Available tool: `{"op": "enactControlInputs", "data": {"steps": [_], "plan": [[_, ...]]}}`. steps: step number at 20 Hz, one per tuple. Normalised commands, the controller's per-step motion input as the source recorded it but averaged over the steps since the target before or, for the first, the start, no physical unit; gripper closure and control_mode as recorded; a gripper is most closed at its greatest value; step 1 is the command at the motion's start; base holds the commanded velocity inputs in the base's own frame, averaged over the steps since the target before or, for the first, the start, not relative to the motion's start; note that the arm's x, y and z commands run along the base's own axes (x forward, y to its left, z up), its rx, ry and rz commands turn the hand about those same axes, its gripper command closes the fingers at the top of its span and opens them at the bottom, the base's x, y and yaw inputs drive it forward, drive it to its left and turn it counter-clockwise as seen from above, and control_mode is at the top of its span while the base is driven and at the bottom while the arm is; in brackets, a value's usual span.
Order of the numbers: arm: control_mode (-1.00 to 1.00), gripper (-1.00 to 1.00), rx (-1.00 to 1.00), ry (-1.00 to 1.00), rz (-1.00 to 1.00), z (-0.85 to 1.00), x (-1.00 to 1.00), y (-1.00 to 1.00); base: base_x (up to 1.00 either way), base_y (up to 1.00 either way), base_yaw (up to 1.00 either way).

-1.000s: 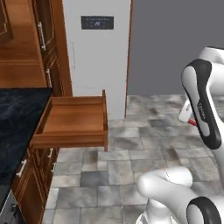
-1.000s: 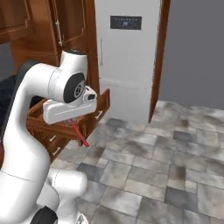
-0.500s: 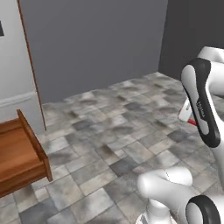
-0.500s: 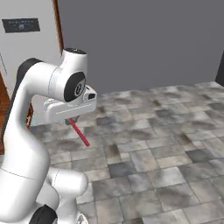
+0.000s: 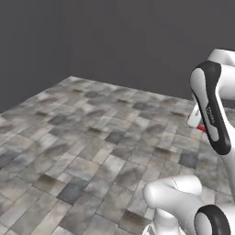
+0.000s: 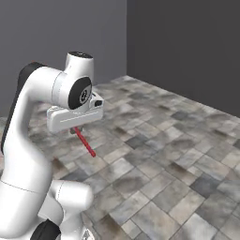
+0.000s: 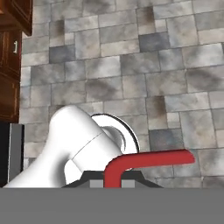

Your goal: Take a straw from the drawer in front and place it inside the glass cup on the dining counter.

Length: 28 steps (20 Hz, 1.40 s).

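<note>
right base view: claw [image 6: 76, 129] clamps thin glossy red straw [image 6: 86, 142] over mottled stone tiles [image 6: 154, 178].

The left base view looks forward and down from behind the arm, over grey stone floor tiles [image 5: 92, 151] to a dark wall [image 5: 137, 41], with the arm at its right edge. The right base view faces the same floor and wall from the other side, the arm close at its left. The hand view looks steeply down from the end effector [image 7: 111, 183] onto the same tiles, wooden cabinets [image 7: 11, 65] at its left edge.
</note>
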Motion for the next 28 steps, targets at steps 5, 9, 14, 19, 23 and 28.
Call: {"op": "enactControlInputs", "data": {"steps": [5, 9, 14, 19, 23, 28], "plan": [[1.00, 1.00, 0.00, 0.00, 0.00, 0.00, 0.00, 0.00, -0.03, -0.25, -0.78], [1.00, 1.00, 0.00, 0.00, 0.00, 0.00, 0.00, 0.00, -0.02, -0.25, -0.77], [1.00, 1.00, 0.00, 0.00, 0.00, 0.00, 0.00, 0.00, -0.02, -0.23, -0.77], [1.00, 1.00, 0.00, 0.00, 0.00, 0.00, 0.00, 0.00, -0.01, -0.22, -0.76], [1.00, 1.00, 0.00, 0.00, 0.00, 0.00, 0.00, 0.00, 0.00, -0.21, -0.76], [1.00, 1.00, 0.00, 0.00, 0.00, 0.00, 0.00, 0.00, 0.00, -0.11, -0.76]]}}
